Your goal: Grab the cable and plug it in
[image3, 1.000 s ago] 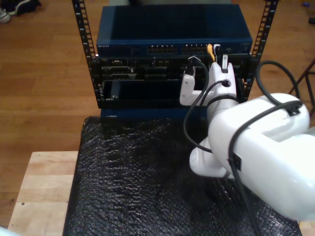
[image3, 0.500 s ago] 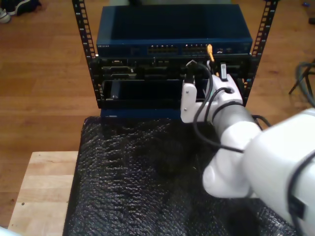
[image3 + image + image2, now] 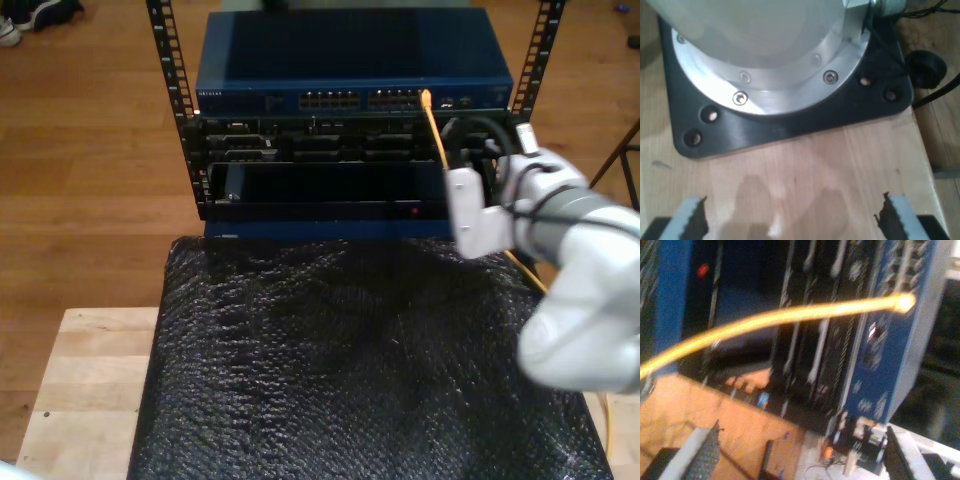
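Observation:
The yellow-orange cable [image 3: 436, 140] runs from a port on the blue switch [image 3: 250, 75] down toward the exterior view's right, passing behind my second arm. In the second wrist view the cable [image 3: 790, 315] arcs across the picture, with its tip [image 3: 905, 302] at the switch face. My second gripper [image 3: 800, 455] is open, its fingers [image 3: 702, 452] wide apart with nothing between them. In the exterior view my second gripper [image 3: 472, 140] sits just right of the cable, in front of the rack. My first gripper [image 3: 795, 220] is open over bare wood, facing an arm base [image 3: 790, 120].
The switch sits atop a black rack [image 3: 300, 170] with upright rails [image 3: 165, 60]. A black bubble-wrap mat [image 3: 330, 360] covers the wooden table [image 3: 80, 380] in front. Black arm cables [image 3: 490, 125] loop near the second gripper. Wooden floor surrounds the rack.
My second arm has swung toward the exterior view's right and drawn away from the switch port. The cable stays with its tip at the port and now shows along its length.

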